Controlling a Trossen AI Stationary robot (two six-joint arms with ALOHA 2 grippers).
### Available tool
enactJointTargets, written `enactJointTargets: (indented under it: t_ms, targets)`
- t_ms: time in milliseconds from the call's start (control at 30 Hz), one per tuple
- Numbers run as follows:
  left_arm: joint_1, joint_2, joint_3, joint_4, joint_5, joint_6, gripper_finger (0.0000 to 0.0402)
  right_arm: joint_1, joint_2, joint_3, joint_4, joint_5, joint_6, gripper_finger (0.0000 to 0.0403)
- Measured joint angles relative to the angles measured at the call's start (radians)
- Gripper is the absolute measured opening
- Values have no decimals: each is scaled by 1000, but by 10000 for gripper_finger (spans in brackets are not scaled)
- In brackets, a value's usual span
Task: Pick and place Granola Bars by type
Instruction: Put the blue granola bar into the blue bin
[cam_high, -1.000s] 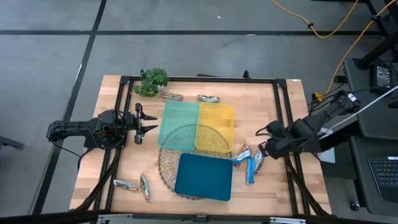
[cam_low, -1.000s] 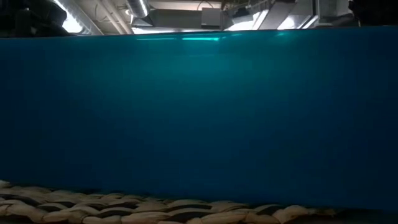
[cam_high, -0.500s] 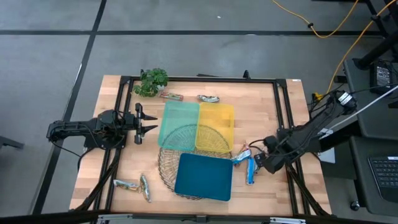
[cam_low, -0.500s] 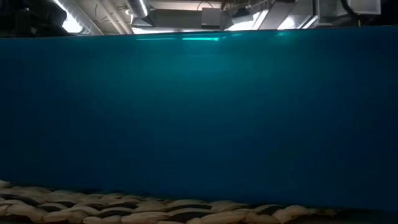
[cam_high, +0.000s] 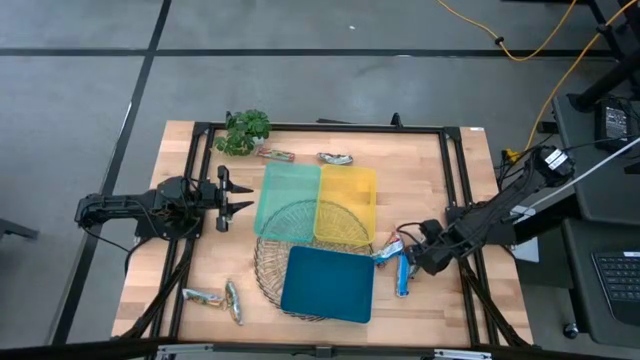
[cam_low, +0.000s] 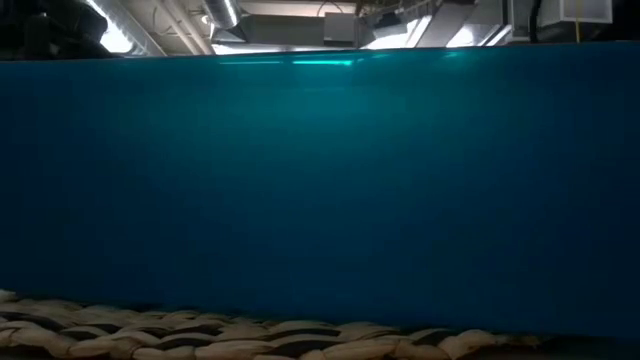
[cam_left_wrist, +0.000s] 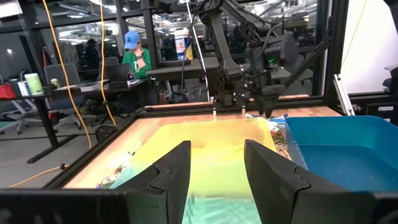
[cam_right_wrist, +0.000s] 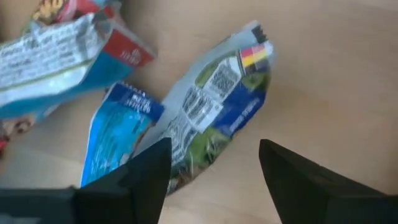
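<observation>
Right gripper (cam_high: 408, 258) at lower right, fingers spread over the silvery bar (cam_right_wrist: 211, 118) — lined up to grab; left gripper (cam_high: 232, 193) waits mid-left, half open, empty.

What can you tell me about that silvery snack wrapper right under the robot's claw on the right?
The granola bar is a small flat pack in shiny crinkled foil, silver with blue and green print, a barcode panel and a striped patch near one crimped end. It lies on the wooden table, overlapping a bright blue bar beside it. The right gripper hangs open just above it, fingers either side, not gripping.
</observation>
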Motion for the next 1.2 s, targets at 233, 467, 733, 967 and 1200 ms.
enactJointTargets:
  t_ms: [233,467,733,967,1200]
  targets:
    - [0,0,0,0,0,0,143,-40,0,-63,120,42,-12,233]
    - [0,0,0,0,0,0,143,-46,0,-72,116,51,-33,190]
    - [0,0,0,0,0,0,143,-46,0,-73,117,57,-58,109]
    - [0,0,0,0,0,0,143,-46,0,-58,142,46,-70,75]
    - [0,0,0,0,0,0,143,-46,0,30,111,46,-143,71]
